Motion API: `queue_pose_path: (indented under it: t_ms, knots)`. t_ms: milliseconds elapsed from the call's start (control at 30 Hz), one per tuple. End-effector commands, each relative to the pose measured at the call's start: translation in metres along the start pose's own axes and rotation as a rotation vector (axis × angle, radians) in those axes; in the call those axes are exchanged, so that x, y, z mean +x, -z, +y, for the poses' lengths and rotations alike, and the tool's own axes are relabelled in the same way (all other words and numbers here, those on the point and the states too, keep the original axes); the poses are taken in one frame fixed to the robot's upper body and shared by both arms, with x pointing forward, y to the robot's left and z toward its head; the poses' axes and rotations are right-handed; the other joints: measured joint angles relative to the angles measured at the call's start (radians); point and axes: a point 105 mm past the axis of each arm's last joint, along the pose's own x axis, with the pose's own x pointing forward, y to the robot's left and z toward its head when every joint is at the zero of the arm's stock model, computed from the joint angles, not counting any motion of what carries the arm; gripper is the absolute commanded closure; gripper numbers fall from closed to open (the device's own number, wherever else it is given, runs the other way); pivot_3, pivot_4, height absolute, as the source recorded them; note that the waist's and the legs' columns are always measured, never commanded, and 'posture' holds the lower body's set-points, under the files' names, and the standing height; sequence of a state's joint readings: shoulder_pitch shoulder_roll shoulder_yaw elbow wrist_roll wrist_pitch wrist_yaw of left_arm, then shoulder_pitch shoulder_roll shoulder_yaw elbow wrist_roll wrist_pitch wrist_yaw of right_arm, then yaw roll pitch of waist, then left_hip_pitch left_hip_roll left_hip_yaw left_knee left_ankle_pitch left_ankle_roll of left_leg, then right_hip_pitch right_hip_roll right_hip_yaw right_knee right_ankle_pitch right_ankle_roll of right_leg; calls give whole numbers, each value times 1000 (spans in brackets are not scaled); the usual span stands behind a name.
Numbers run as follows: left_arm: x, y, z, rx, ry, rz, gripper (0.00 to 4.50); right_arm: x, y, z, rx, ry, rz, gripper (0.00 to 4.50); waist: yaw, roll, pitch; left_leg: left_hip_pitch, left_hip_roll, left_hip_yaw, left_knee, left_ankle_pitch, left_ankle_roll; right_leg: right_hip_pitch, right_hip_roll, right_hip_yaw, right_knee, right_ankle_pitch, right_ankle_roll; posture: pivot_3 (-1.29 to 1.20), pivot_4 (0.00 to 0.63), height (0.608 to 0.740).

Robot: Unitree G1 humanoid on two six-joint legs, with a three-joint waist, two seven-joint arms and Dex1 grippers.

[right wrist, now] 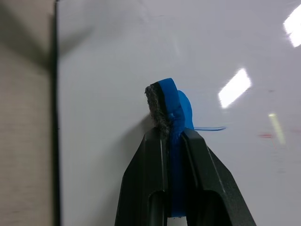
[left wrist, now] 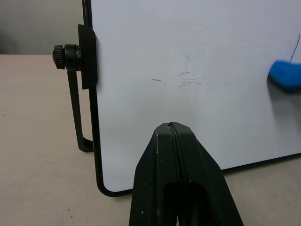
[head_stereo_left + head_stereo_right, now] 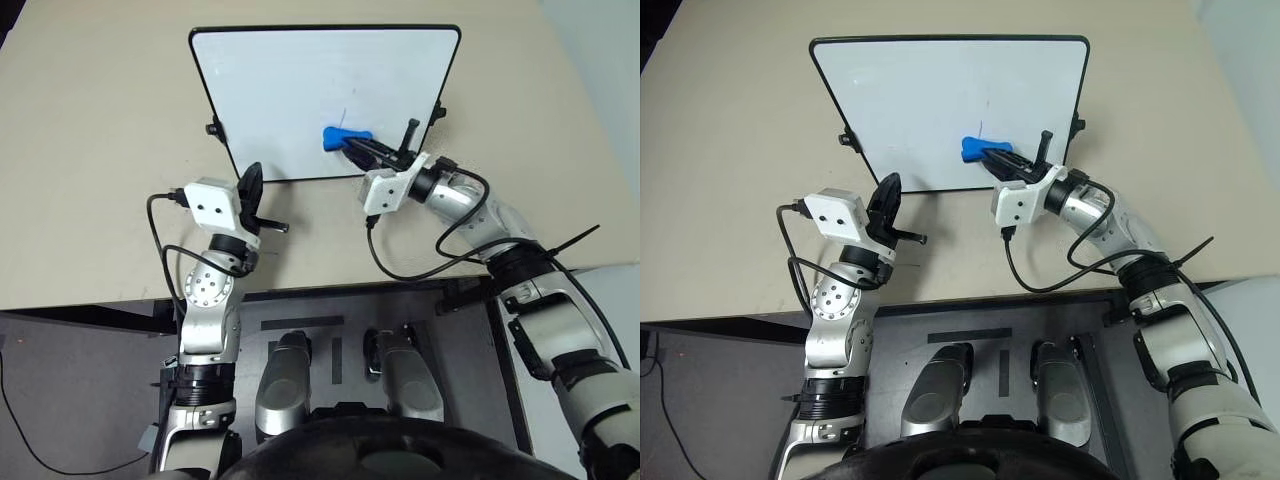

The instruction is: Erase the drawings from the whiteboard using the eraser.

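The right gripper (image 3: 350, 143) is clamped on the blue eraser (image 3: 341, 137), which is held against the lower right part of the whiteboard (image 3: 300, 80), just below the short dark stroke (image 3: 342, 117). The felt edge should be kept flat on the board and swept upward over the stroke with steady pressure. The left gripper (image 3: 251, 180) is closed and empty, near the board's lower left corner above the tabletop (image 3: 90, 150).

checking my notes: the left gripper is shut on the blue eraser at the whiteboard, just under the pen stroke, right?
Not quite: it is the right gripper that is shut on the eraser, as the left eye view shows. The left gripper is shut on nothing, short of the whiteboard's lower edge. The rest holds: the eraser is at the whiteboard just under the pen stroke.
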State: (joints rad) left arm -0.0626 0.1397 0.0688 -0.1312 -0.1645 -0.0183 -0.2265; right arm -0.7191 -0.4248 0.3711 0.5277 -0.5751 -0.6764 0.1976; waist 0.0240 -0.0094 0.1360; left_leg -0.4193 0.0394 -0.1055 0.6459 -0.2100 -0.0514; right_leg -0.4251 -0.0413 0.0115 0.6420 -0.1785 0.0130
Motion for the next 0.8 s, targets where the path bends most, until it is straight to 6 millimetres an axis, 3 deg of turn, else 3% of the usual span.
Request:
queue_pose_path:
  t_ms: [33,167,533,667,800]
  knots:
    - [2,-10,0,16,11,-42,4500,-9,5,-48,-54,204,25,4416,0,0,0,0,0,0,0,0,0,0,0,0,0,0,0,0,150,740]
    - [4,-10,-1,16,17,-41,4500,-8,4,-44,-46,199,29,4416,0,0,0,0,0,0,0,0,0,0,0,0,0,0,0,0,150,740]
    - [4,-11,-1,21,21,-46,4500,-7,0,24,48,-48,26,4416,0,0,0,0,0,1,0,0,0,0,0,1,-3,-1,1,0,150,740]
    - [4,-12,0,24,22,-47,4500,-4,0,29,51,-74,28,4416,0,0,0,-1,0,1,-1,0,0,0,0,2,-4,-1,1,0,150,740]
    - [5,-13,1,28,21,-47,4500,0,3,18,36,-24,39,4416,-1,0,0,-1,0,1,-1,-1,-1,0,0,2,-6,-1,1,0,150,740]
